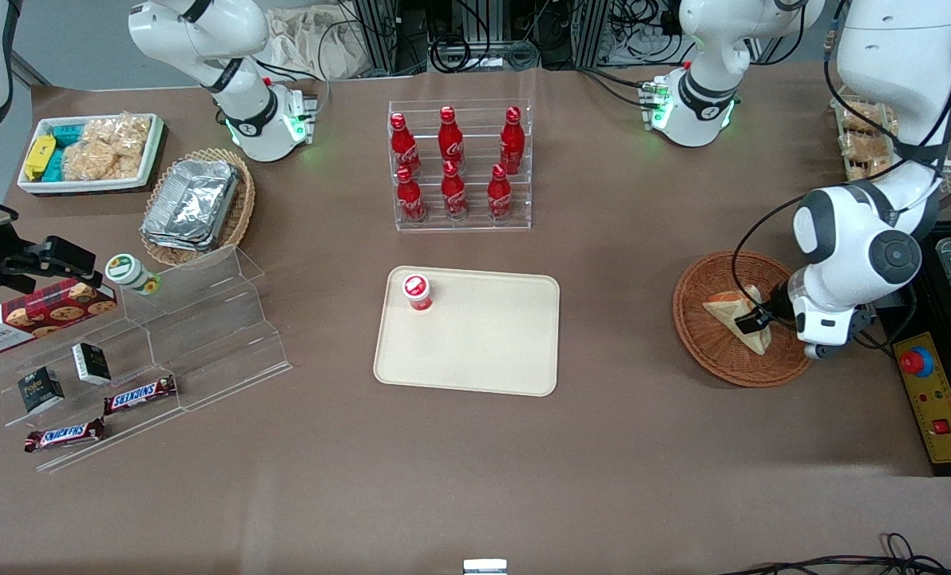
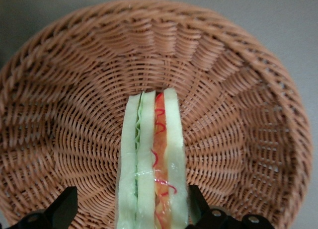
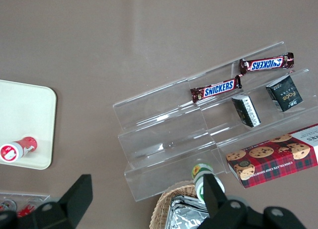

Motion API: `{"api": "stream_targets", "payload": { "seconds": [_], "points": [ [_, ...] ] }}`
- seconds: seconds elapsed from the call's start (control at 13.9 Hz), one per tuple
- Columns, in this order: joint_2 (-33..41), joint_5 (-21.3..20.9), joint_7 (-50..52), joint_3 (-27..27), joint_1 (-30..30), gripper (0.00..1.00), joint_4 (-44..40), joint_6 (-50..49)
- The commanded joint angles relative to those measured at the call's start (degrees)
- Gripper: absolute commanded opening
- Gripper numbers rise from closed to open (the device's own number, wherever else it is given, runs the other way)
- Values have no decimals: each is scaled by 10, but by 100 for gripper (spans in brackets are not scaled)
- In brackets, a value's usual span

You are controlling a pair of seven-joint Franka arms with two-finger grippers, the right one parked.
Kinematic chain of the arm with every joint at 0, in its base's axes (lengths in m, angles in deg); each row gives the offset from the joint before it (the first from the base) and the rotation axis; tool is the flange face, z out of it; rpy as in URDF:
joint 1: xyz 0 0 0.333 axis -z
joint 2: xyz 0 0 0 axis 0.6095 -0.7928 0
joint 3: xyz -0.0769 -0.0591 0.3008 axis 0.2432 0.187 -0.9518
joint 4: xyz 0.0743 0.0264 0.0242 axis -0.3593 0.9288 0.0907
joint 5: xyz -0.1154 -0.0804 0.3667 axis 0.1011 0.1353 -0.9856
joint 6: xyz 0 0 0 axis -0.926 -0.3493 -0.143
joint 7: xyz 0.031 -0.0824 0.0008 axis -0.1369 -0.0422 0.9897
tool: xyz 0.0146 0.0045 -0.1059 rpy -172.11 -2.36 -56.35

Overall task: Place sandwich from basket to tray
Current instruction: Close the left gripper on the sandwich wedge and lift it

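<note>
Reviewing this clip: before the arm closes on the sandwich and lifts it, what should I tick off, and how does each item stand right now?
1. Sandwich lies in the basket: ok.
2. Gripper is down at the sandwich, over the basket: ok.
3. Fingers open, one on each side of the sandwich: ok.
4. Firm grip on the sandwich: not ok, a gap shows on one side.
5. Tray has bare room for it: ok; only a small red-lidded cup stands at one corner.
6. Nothing stands on the table between basket and tray: ok.

6 cola bottles [image 1: 453,164], 2 Snickers bars [image 1: 140,394], approx.
</note>
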State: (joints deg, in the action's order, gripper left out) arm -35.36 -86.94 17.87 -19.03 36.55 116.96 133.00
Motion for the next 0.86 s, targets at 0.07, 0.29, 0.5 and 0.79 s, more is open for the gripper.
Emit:
{"api": "stream_targets", "payload": {
  "seconds": [0.07, 0.29, 0.5, 0.79],
  "points": [
    [-3, 14, 10, -3, 8, 87, 5, 14],
    [-3, 19, 11, -3, 8, 55, 4, 14],
    [-1, 27, 11, -3, 8, 39, 0, 13],
    [46, 25, 8, -2, 9, 39, -4, -5]
  ]
}}
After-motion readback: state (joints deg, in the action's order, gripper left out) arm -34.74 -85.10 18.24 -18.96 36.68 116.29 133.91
